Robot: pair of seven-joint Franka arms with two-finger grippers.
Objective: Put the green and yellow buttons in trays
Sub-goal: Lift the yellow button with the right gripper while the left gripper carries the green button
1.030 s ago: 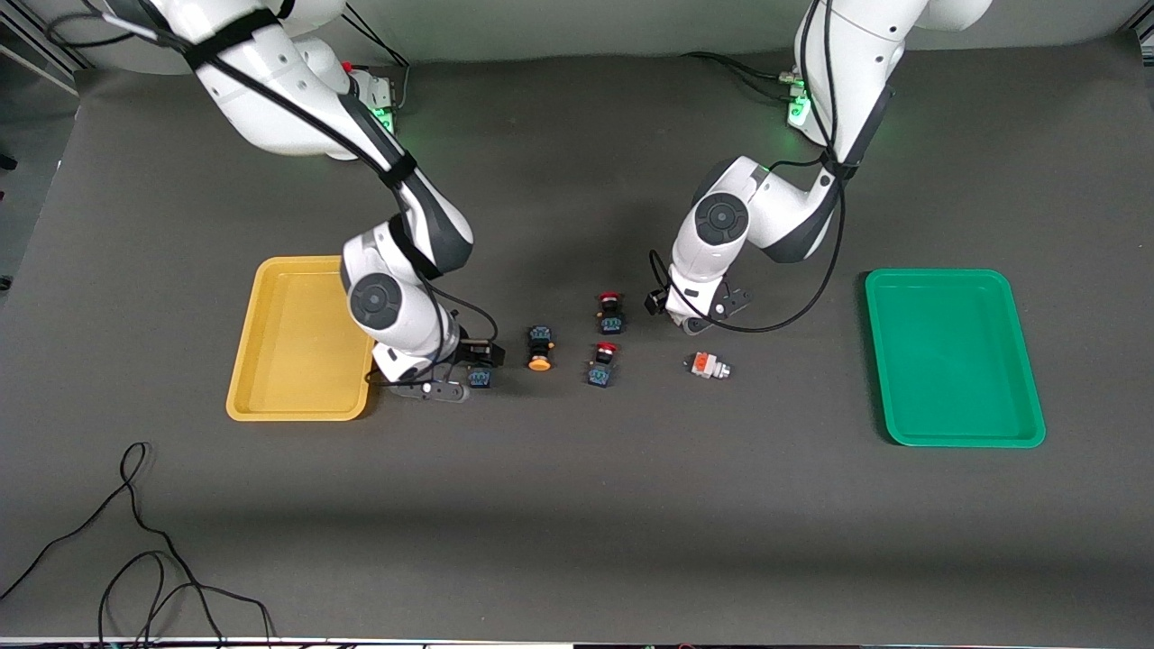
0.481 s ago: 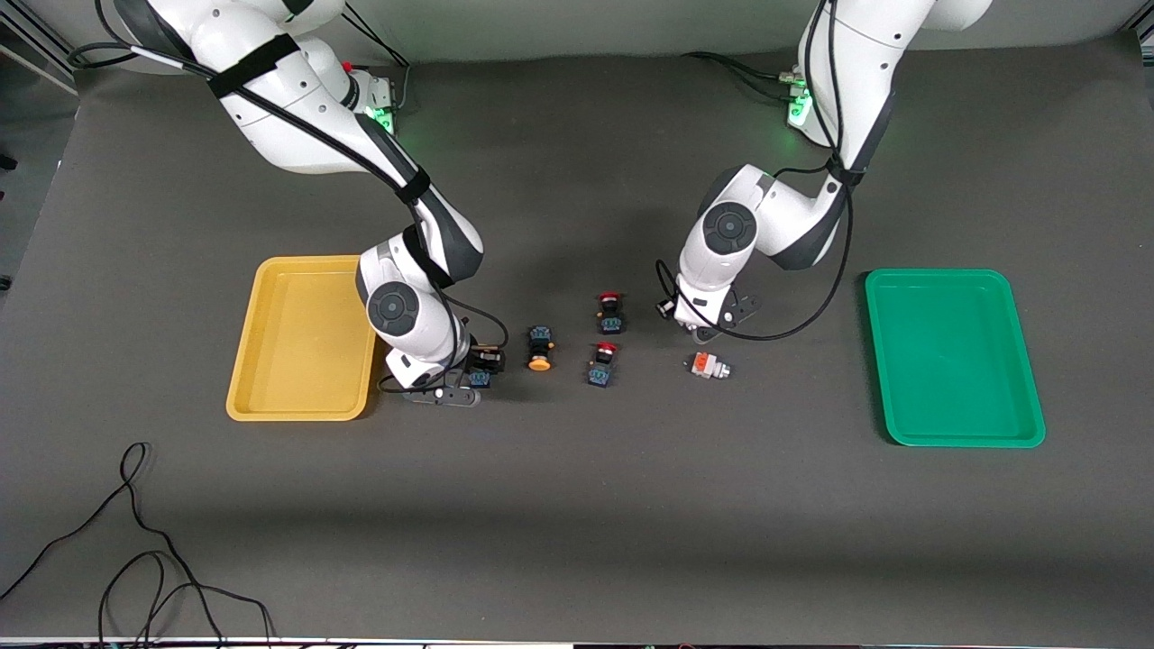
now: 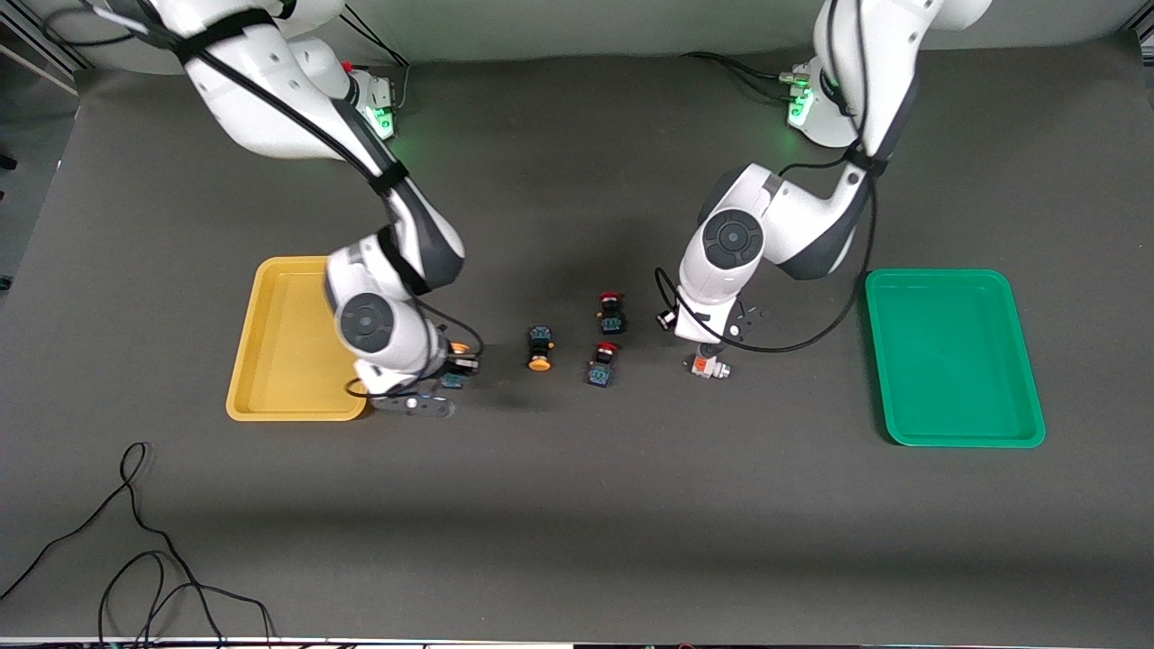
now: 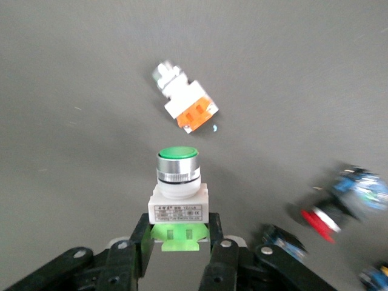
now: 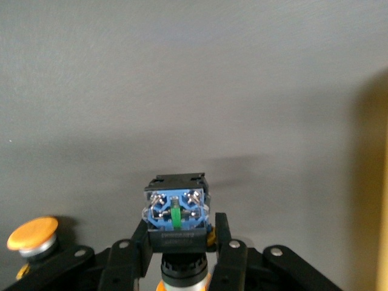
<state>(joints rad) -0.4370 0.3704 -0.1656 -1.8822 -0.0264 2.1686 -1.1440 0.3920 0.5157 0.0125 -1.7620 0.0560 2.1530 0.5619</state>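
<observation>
Since a second earlier, both grippers had closed and lifted: the right gripper (image 5: 179, 251) pinched a yellow-capped button (image 5: 176, 209) and had drawn back toward the yellow tray (image 3: 270, 361), while the left gripper (image 4: 177, 245) had taken up the green-capped button (image 4: 178, 194).

Nearest the front camera, the right gripper hung over the mat just beside the yellow tray's rim, its fingers (image 5: 141, 248) clamped on the switch's black-and-blue body; the orange cap was mostly hidden below the fingers. A second yellow-capped button (image 3: 540, 349) lay on the mat near it, toward the table's middle. Two red-capped switches (image 3: 603, 364) lay beside that, one blurred in the left wrist view.

The left gripper held its button upright by the pale green base, white body and silver collar clear above the fingers (image 4: 216, 242). In the front view the wrist hid this button, probably over the orange-marked white button (image 4: 185, 100) lying tilted on the mat. The green tray (image 3: 956, 356) sat well apart
</observation>
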